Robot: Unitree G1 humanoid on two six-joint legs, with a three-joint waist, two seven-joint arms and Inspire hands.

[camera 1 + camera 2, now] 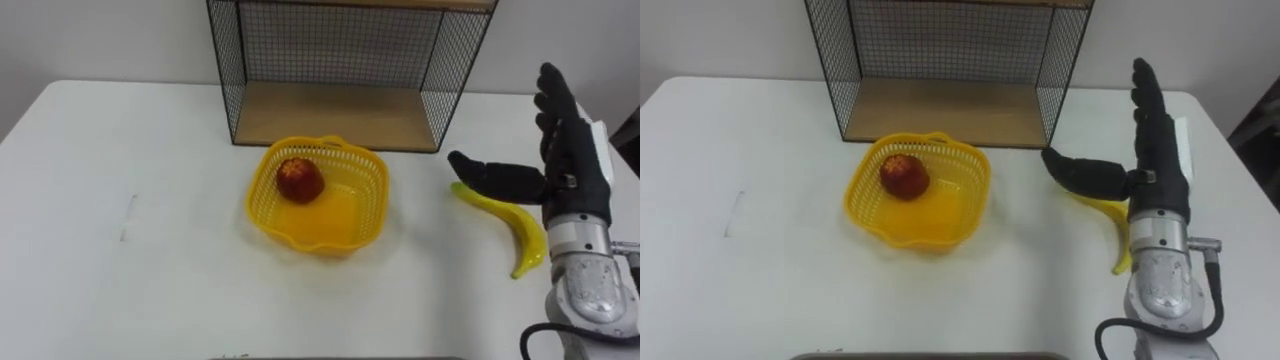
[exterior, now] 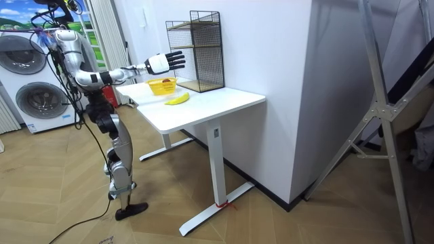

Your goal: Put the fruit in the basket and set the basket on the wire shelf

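Fruit, two pieces: one red apple (image 1: pixel 299 180), one banana (image 1: pixel 512 228). One yellow basket (image 1: pixel 371 190), one wire shelf (image 1: pixel 340 112), one white table (image 1: pixel 130 200). One robot hand counted, the right hand (image 1: pixel 572 165).

The right hand (image 1: pixel 570 160) hovers outstretched, fingers straight, thumb splayed, palm probably leftward.
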